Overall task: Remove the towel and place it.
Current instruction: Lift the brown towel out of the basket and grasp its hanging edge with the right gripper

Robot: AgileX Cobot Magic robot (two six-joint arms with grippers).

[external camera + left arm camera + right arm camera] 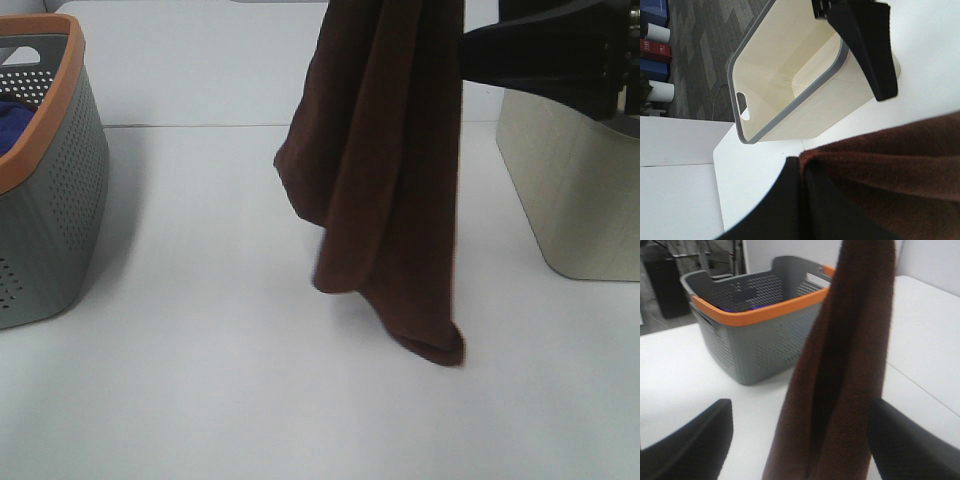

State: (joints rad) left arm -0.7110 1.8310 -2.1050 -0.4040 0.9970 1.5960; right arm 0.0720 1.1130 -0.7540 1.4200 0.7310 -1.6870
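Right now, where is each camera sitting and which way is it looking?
High camera: up off the arms, looking down at the table, towel, grey basket and cream bin; the right arm pokes in.
Left wrist camera: on the left arm, facing the cream bin; left fingers shut on the towel.
Right wrist camera: on the right arm, facing the grey basket; right fingers open, short of the towel.
Shared: all three see the towel.

Tabletop holdings: two containers, one cloth.
White table [220, 400]. Left side: grey perforated laundry basket [60, 210], orange rim, handle cut-outs, standing upright, with blue fabric [14, 118] lying inside. Right side, well apart from the basket: cream plastic bin [575, 200], grey rim, slot handle, upright. Beyond the table edge: grey patterned carpet [695, 50].
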